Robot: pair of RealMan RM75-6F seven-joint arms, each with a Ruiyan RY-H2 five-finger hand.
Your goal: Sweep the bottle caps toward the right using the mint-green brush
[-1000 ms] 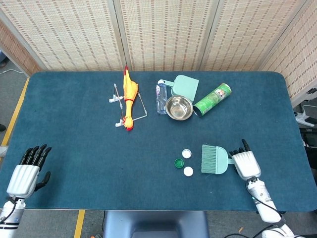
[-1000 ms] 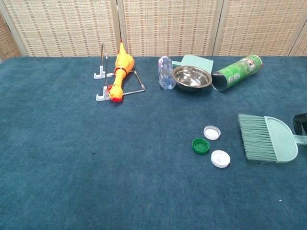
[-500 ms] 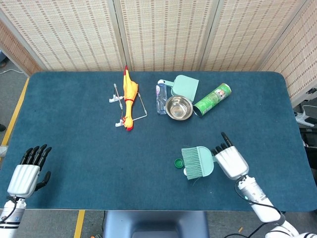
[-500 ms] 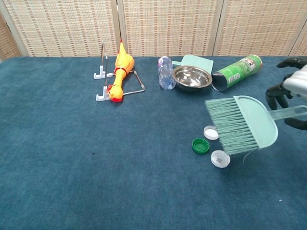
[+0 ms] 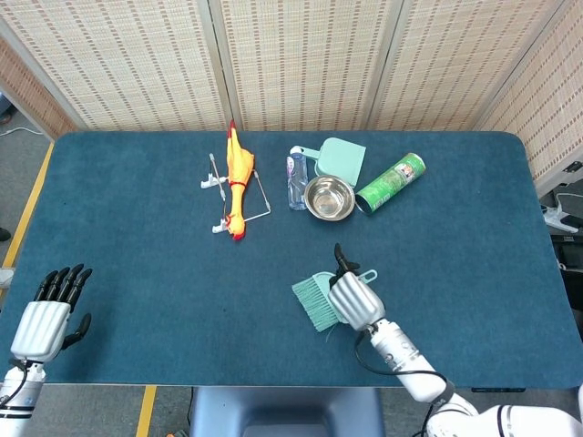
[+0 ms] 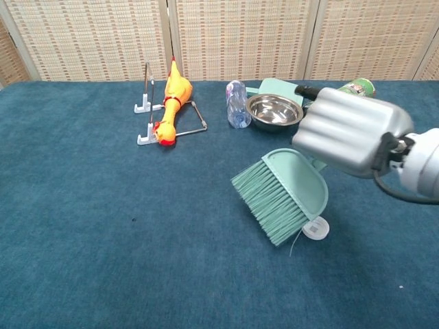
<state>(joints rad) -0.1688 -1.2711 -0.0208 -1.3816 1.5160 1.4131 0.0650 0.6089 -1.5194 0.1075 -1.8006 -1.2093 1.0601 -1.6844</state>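
Observation:
My right hand (image 5: 353, 299) (image 6: 346, 131) grips the handle of the mint-green brush (image 5: 315, 301) (image 6: 282, 194), held above the table with its bristles pointing left and down. The brush and hand cover the bottle caps in the head view. In the chest view only one white cap (image 6: 316, 228) peeks out below the brush's right edge; the other caps are hidden behind it. My left hand (image 5: 47, 315) rests near the table's front left corner, fingers extended, holding nothing.
At the back of the blue table (image 5: 137, 264) lie a yellow rubber chicken (image 5: 239, 177) on a wire rack, a clear bottle (image 5: 297, 179), a mint dustpan (image 5: 339, 157), a steel bowl (image 5: 329, 198) and a green canister (image 5: 391, 183).
My right hand has lifted the brush off the table and carried it left, over the caps, which it now hides. The left hand has stayed still.

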